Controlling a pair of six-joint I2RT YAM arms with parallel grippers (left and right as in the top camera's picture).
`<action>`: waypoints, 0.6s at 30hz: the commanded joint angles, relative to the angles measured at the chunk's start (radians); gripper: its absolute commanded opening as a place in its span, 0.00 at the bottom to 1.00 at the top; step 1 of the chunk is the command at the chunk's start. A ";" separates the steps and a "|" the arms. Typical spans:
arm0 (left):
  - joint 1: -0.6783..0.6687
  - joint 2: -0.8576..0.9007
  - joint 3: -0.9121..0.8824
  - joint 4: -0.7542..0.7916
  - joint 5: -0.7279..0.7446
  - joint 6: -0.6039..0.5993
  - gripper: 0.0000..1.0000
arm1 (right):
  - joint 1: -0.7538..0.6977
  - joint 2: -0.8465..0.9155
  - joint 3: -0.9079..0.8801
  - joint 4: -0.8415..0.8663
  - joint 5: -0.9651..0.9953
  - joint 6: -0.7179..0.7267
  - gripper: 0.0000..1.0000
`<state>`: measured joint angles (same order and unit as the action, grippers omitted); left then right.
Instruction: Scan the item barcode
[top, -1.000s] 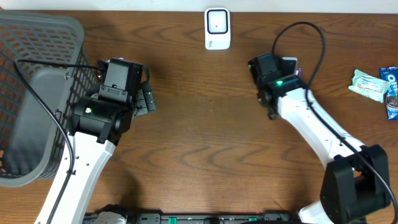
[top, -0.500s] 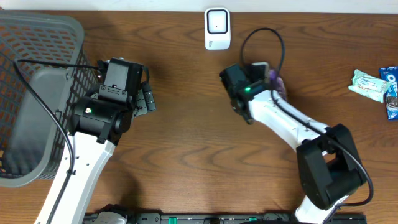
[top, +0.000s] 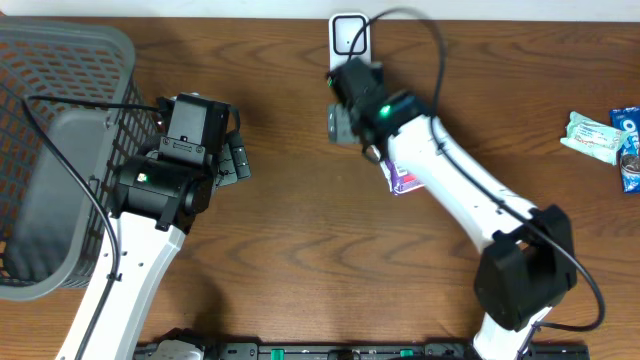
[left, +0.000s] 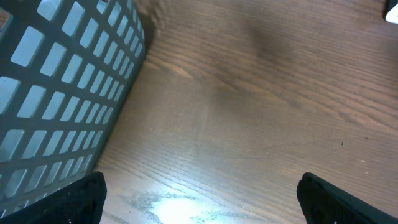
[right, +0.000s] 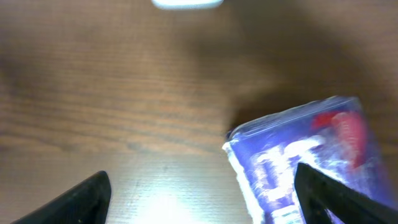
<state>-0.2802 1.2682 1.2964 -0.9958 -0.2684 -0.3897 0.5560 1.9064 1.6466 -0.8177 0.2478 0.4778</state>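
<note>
Basket (top: 70, 40) and, seemingly, packet (right: 305, 168) obstruct; table (top: 300, 250) between open.

overhead: even, sharp | right wrist: blurred, glare on table (right: 155, 199) | left wrist: glare low

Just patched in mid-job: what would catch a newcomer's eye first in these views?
The purple packet lying on the wooden table, right by the right end effector, whose jaws stand wide open close to the white scanner at the far edge. Next, the big grey mesh basket at the left, with the left end effector open and empty beside it.
</note>
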 joint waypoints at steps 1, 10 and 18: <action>0.004 0.003 -0.002 -0.003 -0.013 -0.005 0.98 | -0.121 -0.011 0.076 -0.085 -0.016 -0.031 0.95; 0.004 0.003 -0.002 -0.003 -0.013 -0.005 0.98 | -0.387 -0.006 -0.018 -0.177 -0.197 -0.135 0.65; 0.004 0.003 -0.002 -0.003 -0.013 -0.005 0.98 | -0.523 -0.006 -0.238 -0.053 -0.270 -0.136 0.44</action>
<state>-0.2802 1.2682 1.2964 -0.9955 -0.2684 -0.3897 0.0582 1.9045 1.4834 -0.9100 0.0433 0.3622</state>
